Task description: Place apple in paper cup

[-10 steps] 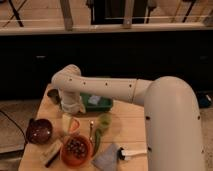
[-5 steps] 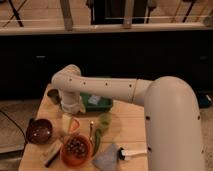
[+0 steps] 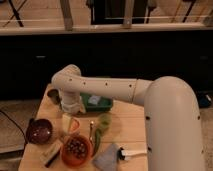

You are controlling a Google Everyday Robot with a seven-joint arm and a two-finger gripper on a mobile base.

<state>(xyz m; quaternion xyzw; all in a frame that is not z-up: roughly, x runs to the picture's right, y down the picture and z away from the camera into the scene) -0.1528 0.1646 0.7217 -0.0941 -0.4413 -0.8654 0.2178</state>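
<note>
I see my gripper (image 3: 68,120) hanging just right of the dark bowl (image 3: 39,131), over the paper cup (image 3: 73,125).

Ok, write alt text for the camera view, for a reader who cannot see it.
A white robot arm reaches left over a wooden table, its gripper low near a green tray. In front sit a dark bowl and an orange bowl.
</note>
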